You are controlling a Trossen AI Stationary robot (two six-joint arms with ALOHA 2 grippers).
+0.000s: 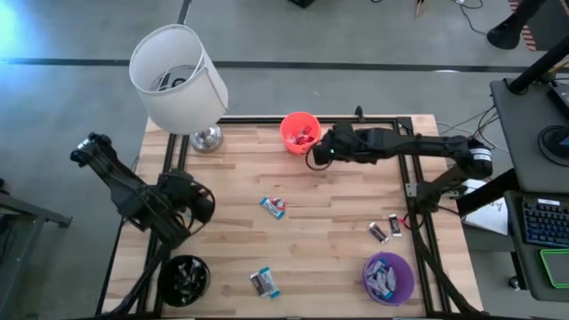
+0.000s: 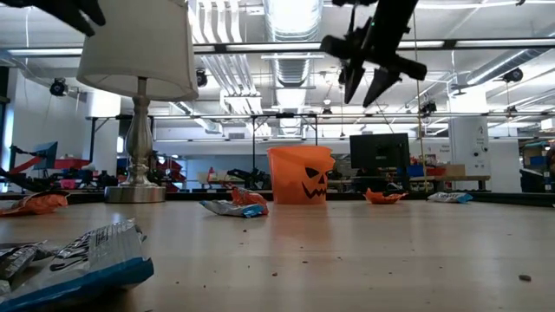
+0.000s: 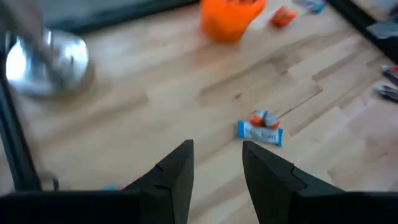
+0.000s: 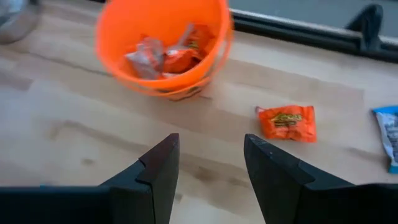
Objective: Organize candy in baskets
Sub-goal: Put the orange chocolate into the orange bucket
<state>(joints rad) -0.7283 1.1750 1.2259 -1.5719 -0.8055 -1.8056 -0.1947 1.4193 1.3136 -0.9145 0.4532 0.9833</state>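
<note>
1. Three buckets on the tabletop (image 1: pixel 338 231): an orange one (image 1: pixel 300 132) at the far edge, a purple one (image 1: pixel 388 276) at the near right, a black one (image 1: pixel 183 276) at the near left.
2. Orange bucket has a jack-o'-lantern face in the low view; it holds a few orange and silver wrapped candies (image 4: pixel 163 57).
3. Purple bucket holds blue-white wrapped pieces. Black bucket holds dark and silver ones; count cannot be told.
4. Loose candy, high view: a blue-and-red piece (image 1: pixel 273 206) mid-table, a blue-edged piece (image 1: pixel 264 283) near the front, two small dark ones (image 1: pixel 386 228) at right.
5. Right wrist view adds an orange packet (image 4: pixel 287 122) lying beside the orange bucket.
6. Right claw (image 1: pixel 316 153) hangs just beside the orange bucket, fingers spread, empty.
7. Left claw (image 3: pixel 216 163) over the left side of the tabletop, released, nothing held.
8. One white-shaded lamp (image 1: pixel 179 78) at far left corner.
</note>
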